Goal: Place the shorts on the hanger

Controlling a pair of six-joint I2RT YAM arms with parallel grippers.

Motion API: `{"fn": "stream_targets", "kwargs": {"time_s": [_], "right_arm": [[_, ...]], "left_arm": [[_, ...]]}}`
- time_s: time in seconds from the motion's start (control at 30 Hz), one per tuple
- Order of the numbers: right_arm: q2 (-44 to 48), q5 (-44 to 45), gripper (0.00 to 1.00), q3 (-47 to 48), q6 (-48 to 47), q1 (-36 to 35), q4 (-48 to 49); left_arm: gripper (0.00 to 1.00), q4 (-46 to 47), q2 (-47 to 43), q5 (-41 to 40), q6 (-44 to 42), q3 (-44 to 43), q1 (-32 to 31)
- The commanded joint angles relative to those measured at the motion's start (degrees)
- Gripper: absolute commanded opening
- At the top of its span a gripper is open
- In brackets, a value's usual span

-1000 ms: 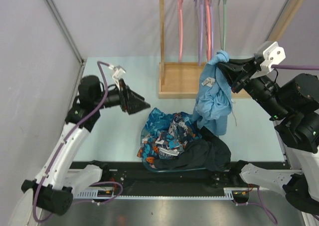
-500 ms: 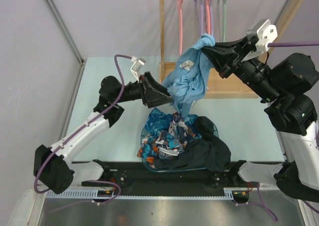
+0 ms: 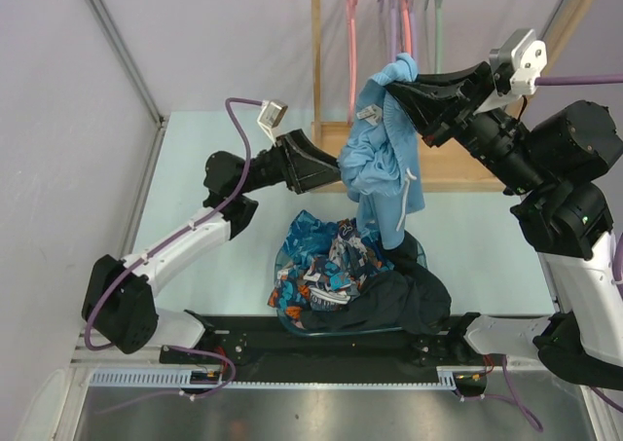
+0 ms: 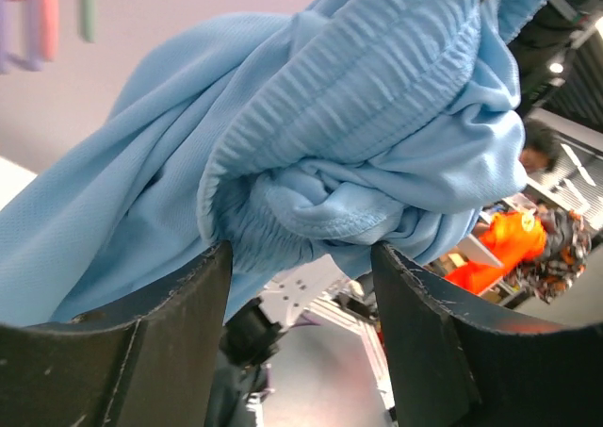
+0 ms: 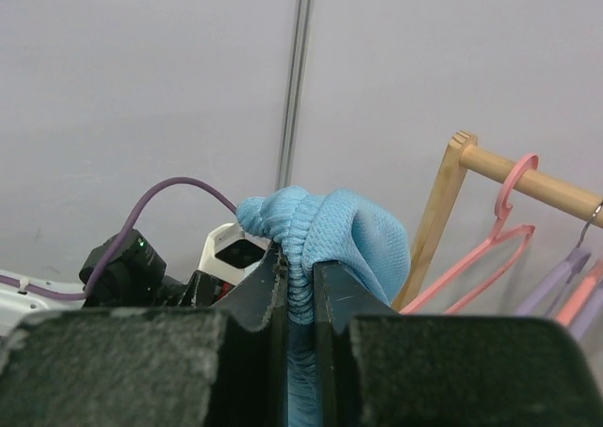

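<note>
- From overhead, the right pincer was raised in front of the wooden rack, clamped on a bunched end of the sky-blue shorts. They hung down from it, and a white drawstring trailed along the fabric.
- The left pincer reached in from the left, its tips right at the lower left edge of the hanging shorts.
- The sage hanger was hooked on the rack's rail behind the shorts, beside the purple hangers and pink hangers.
- Below, a patterned garment and a black garment lay heaped in a basket.
- From the left wrist, the two fingers stood well apart. A gathered fold of the waistband bulged at the gap between their tips. I couldn't tell if either finger touched it.
- From the right wrist, the jaws were pressed together on a roll of blue fabric that mushroomed above them. The rack's post and a pink hanger stood off to the right.
</note>
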State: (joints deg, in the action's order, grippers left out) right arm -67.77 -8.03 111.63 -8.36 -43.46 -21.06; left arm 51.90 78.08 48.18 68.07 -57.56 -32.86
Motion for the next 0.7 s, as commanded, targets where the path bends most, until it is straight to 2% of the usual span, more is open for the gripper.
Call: {"fn": "stream_targets", "kwargs": {"time_s": [0.0, 0.13, 0.23, 0.33, 0.67], "right_arm": [[0.80, -0.41, 0.00, 0.86, 1.50, -0.48, 7.70], [0.79, 0.21, 0.00, 1.57, 1.59, -0.57, 7.70], [0.79, 0.30, 0.00, 2.01, 2.03, -0.57, 7.61], [0.62, 0.21, 0.00, 2.36, 2.21, -0.57, 7.52], [2.20, -0.58, 0.00, -2.55, 4.05, -0.66, 7.52]], "left_arm": [[0.65, 8.39, -0.39, -0.99, 4.79, 1.22, -0.89], [0.65, 10.14, -0.12, -0.90, 6.98, 5.08, -0.36], [0.73, 12.52, -0.04, -0.81, 8.92, 7.72, -0.36], [0.77, 14.54, 0.31, -0.72, 10.41, 8.25, -0.36], [0.80, 17.89, 2.25, -2.56, 14.37, 0.79, -0.36]]}}
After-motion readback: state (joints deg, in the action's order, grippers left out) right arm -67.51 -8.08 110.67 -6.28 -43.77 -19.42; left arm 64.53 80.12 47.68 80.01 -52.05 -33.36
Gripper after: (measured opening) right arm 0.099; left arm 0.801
